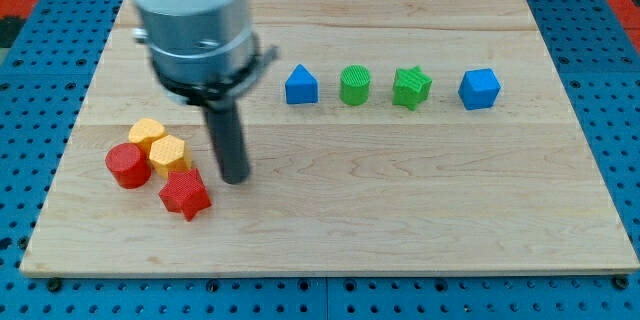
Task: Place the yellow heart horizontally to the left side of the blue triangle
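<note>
Two yellow blocks sit near the 9 o'clock edge of the wooden tabletop [330,240]. They touch each other, and their shapes can be told apart: the upper is the yellow heart and the lower is a hexagon. The upper yellow block [146,132] lies at 10 o'clock of the lower yellow block [168,153].

A red cylinder [127,165] touches the lower yellow block at its 8 o'clock. A red star [184,194] sits against that block at its 5 o'clock. The four pieces form one tight cluster.

The tip [234,177] of the dark rod rests on the tabletop at 4 o'clock of the lower yellow block, near it but with a visible gap. It stands just beside the red star, at the star's 2 o'clock. The arm's grey housing hangs above the cluster at its 12 o'clock. The arm has no fingers, only the plain rod, so no open or closed state applies.

The blue triangle [301,86] lies well apart from the yellow pair, at their 2 o'clock. It is the first item in a level row running toward 3 o'clock: a green cylinder [354,86], a green star [411,88] and a blue cube [480,88], each separated from the next.

A blue perforated panel [40,70] surrounds the tabletop.
</note>
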